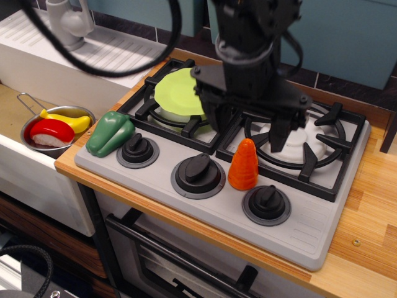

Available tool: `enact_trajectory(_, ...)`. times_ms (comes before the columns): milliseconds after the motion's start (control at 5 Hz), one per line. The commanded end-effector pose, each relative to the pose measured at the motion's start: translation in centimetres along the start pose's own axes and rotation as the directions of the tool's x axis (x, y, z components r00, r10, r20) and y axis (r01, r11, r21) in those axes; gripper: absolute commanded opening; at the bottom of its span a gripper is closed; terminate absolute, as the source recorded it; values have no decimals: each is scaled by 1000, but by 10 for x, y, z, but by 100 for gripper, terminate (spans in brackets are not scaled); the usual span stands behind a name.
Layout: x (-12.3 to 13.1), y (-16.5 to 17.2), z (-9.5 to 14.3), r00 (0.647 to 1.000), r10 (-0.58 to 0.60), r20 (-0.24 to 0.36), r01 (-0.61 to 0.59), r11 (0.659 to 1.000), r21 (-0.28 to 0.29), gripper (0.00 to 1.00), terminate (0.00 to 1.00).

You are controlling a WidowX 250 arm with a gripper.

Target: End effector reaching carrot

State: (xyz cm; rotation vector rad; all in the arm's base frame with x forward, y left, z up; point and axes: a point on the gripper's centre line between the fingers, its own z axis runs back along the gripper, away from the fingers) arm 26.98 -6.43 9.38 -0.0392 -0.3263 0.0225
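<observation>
Gripper (pixel 249 138) hangs just above and behind the carrot (pixel 243 164), fingers spread wide apart, nothing between them, both tips still behind the carrot's top. Carrot stands upright on the stove's (pixel 310 230) grey front strip, between two knobs, touching the right grate's (pixel 329 180) front edge; open room in front of it.

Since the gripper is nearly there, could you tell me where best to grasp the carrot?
Grip the carrot across its wide lower body, coming from above. It stands upright, tip up, and the open gripper is still above and behind it; knobs crowd its base, so a side approach looks awkward.
</observation>
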Motion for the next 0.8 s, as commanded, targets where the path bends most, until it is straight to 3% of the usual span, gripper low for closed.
enact_trajectory(0,6,1,-28,991,-25,131,28,999,-23,100,0)
enact_trajectory(400,9,-5,-44,990,-4,139,10,999,-36,100,0)
enact_trajectory(600,9,-5,-44,990,-4,139,10,999,-36,100,100)
